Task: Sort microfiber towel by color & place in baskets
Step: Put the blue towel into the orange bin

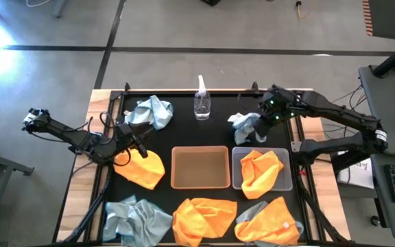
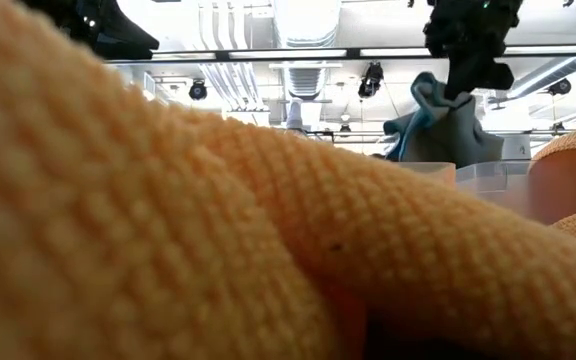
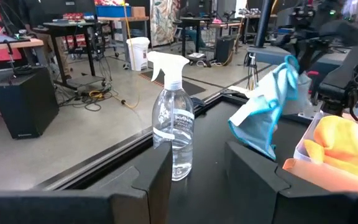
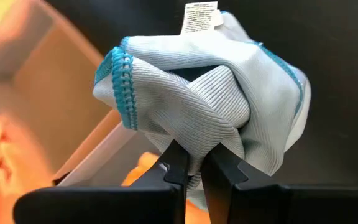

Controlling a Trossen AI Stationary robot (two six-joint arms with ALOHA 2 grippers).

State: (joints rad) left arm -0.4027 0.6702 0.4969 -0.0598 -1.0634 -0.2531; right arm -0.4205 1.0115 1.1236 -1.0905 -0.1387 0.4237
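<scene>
While our right gripper (image 4: 192, 163) pinched the blue-grey towel (image 4: 210, 93) hanging beneath it, the empty tan basket (image 1: 199, 167) lay beyond the grey basket (image 1: 288, 180) toward our spread left gripper (image 1: 137, 142) over an orange towel (image 1: 142, 166).

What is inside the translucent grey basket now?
An orange towel lies crumpled inside the translucent grey basket, covering most of the floor. Whether anything lies beneath it cannot be seen.

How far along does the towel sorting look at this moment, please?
Done: one orange towel lies in the grey basket. In hand: the right gripper is shut on a blue-grey towel. Left: the tan basket holds nothing, and other towels lie loose; the left gripper waits open.
</scene>
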